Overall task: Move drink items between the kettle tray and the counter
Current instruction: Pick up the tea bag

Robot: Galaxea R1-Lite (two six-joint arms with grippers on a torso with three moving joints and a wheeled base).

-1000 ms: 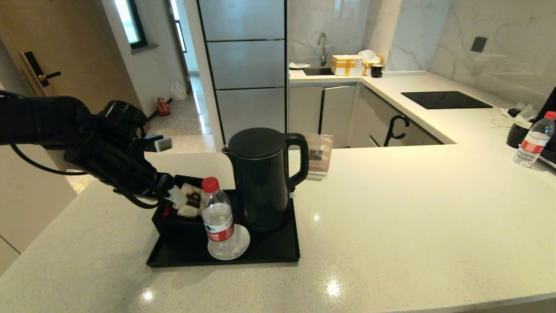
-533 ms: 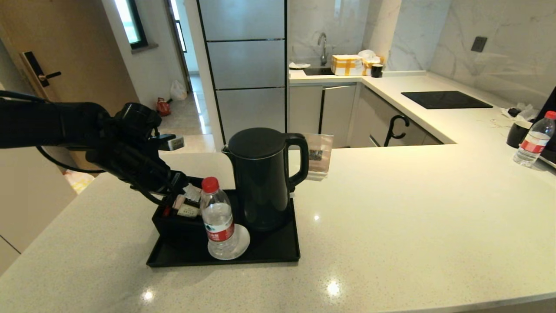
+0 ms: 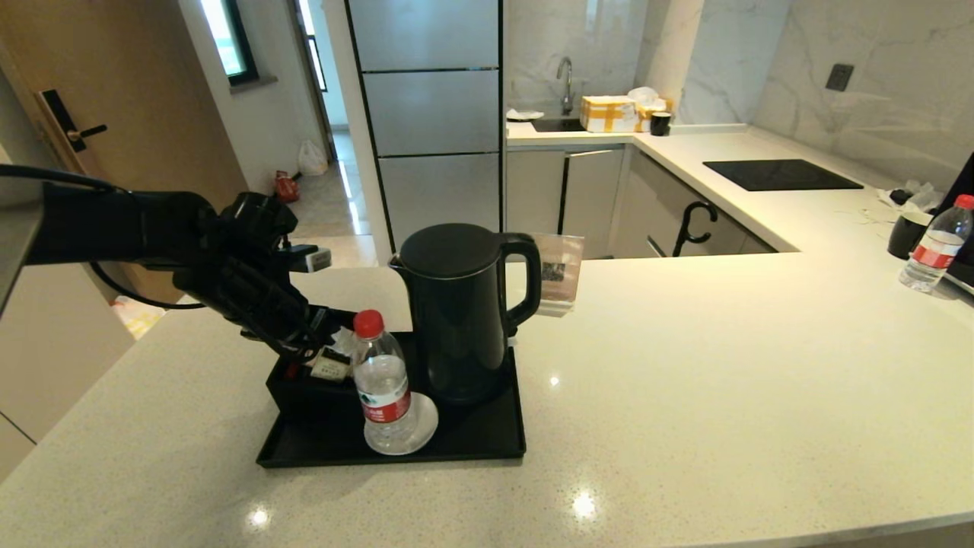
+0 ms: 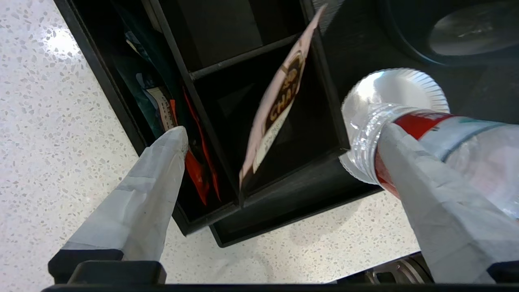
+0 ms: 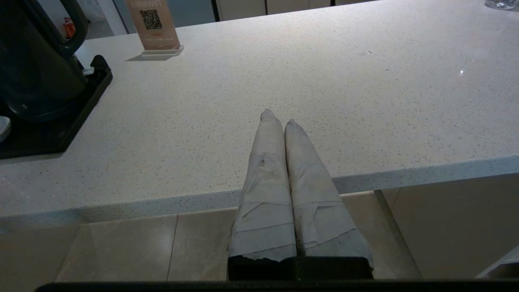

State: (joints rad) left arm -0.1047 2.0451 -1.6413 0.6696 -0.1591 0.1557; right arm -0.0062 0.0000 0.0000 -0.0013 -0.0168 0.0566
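The matte-black kettle stands on its base at the back of the black tray on the beige speckled counter. The pale-pink tea sachet leans upright in a compartment of the divided box, also showing as sachet. My left gripper hangs open just above the box; the left gripper straddles the sachet without touching it, one finger over the red packets, the other in front of the bottle. My right gripper is shut and empty at the counter's front edge.
A clear red-capped bottle stands on a white coaster in the tray, close beside my left gripper. A QR sign stand sits behind the kettle. At the far right are another bottle and a black mug.
My left arm has moved slightly right and down, keeping the open gripper over the divided box and the sachet. Kettle, bottle and right arm have not moved.
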